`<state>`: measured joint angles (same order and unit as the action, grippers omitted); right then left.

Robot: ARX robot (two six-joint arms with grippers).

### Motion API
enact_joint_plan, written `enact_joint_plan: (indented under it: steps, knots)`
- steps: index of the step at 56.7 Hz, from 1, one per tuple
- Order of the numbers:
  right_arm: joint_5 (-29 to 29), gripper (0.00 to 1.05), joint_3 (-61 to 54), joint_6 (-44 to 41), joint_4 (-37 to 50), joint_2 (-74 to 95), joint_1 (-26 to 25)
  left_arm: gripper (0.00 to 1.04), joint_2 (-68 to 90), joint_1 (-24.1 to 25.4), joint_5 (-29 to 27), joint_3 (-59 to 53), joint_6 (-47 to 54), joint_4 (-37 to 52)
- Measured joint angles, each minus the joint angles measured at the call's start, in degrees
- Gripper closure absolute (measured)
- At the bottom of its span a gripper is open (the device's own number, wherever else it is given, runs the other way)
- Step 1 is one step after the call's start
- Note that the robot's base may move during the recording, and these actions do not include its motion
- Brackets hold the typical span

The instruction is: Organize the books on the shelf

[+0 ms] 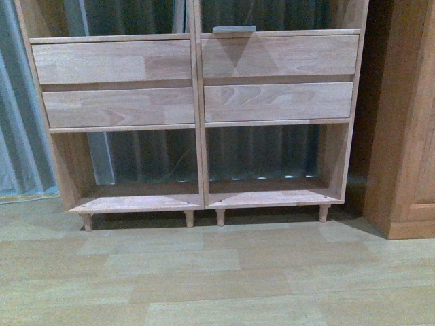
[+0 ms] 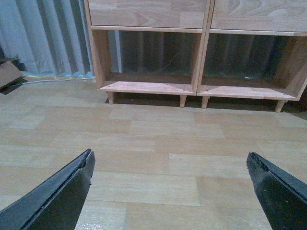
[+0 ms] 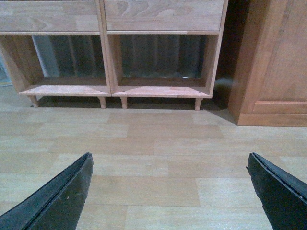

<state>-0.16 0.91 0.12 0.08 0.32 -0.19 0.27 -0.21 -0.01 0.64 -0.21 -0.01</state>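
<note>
The light-wood shelf (image 1: pixel 197 122) stands ahead on short peg legs, with four plain drawer fronts and two backless bottom compartments that hold nothing. A thin flat grey-teal edge (image 1: pixel 233 29), possibly a book lying flat, rests on the board above the right drawers. No other book shows. My left gripper (image 2: pixel 169 154) is open and empty, low over the floor, facing the shelf's lower compartments (image 2: pixel 153 84). My right gripper (image 3: pixel 169 155) is open and empty, facing the shelf's right-hand compartment (image 3: pixel 163 88). Neither arm shows in the front view.
A darker orange-brown cabinet (image 1: pixel 408 136) stands close to the right of the shelf and also shows in the right wrist view (image 3: pixel 273 62). Grey curtains (image 2: pixel 43 38) hang behind. A cardboard piece (image 2: pixel 7 72) lies at the far left. Wood-plank floor (image 1: pixel 217 272) lies before the shelf.
</note>
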Motion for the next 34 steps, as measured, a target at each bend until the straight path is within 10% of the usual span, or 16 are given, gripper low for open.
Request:
enact_joint_plan:
  steps: [34]
  knots:
    - [0.00, 0.07, 0.00, 0.00, 0.00, 0.00, 0.00, 0.07, 0.00, 0.00, 0.00, 0.00, 0.00, 0.00]
